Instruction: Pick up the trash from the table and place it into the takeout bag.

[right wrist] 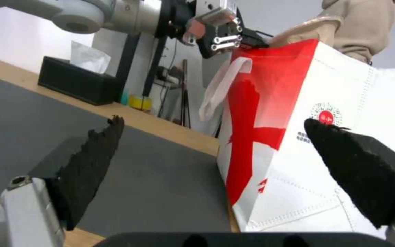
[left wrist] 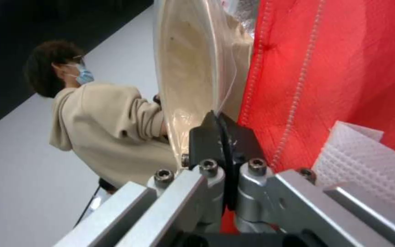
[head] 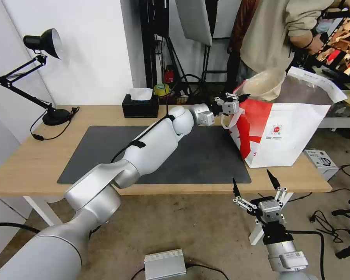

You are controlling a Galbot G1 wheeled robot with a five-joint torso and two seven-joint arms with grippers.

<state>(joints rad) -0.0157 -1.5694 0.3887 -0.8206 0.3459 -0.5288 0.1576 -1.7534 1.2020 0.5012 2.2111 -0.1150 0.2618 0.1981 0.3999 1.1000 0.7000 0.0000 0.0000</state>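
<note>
The takeout bag [head: 291, 136] stands open at the right end of the table [head: 35, 163], white with a red panel [left wrist: 334, 68] and a round logo [right wrist: 326, 116]. My left arm reaches across the dark mat [head: 206, 159] to the bag's top left corner. There my left gripper [head: 237, 102] [left wrist: 218, 120] [right wrist: 248, 36] is shut on the rim of the round tan clear-lidded container [head: 262, 83] [left wrist: 193, 68] [right wrist: 298, 31]. The container is held roughly upright over the bag's mouth. My right gripper [head: 254, 182] [right wrist: 225, 161] hangs open in front of the table's front edge, facing the bag.
A black tissue box [head: 140, 105] [right wrist: 76, 82] and a black desk lamp [head: 56, 116] stand along the table's back edge. On the floor lie a grey metal box [head: 165, 264], a white box [head: 319, 159] beside the bag's end, and cables at the right.
</note>
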